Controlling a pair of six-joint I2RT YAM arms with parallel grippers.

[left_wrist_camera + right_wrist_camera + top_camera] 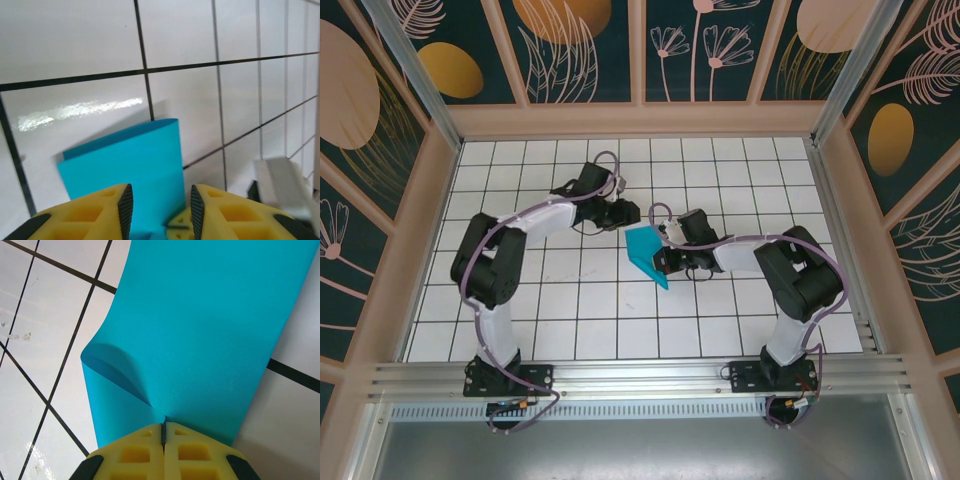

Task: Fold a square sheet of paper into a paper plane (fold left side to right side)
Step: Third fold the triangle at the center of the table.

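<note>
The square sheet of paper [642,250] is bright cyan-blue and bent over on itself, standing partly up from the white grid table between the two arms. In the right wrist view the sheet of paper [210,330] curls in a soft loop at its left side. My right gripper [163,426] is shut on its near edge, with the two layers pinched together. From above, the right gripper [663,258] sits at the sheet's right side. My left gripper [628,217] hovers at the sheet's far edge. Its yellow jaws [161,190] stand apart, open, and the paper [130,160] lies just beyond them, not gripped.
The white tiled table [570,320] is walled by a wooden frame [640,120] at the back and sides. An aluminium rail [640,375] runs along the near edge. A pale grey part of the right arm [282,185] shows at the lower right of the left wrist view.
</note>
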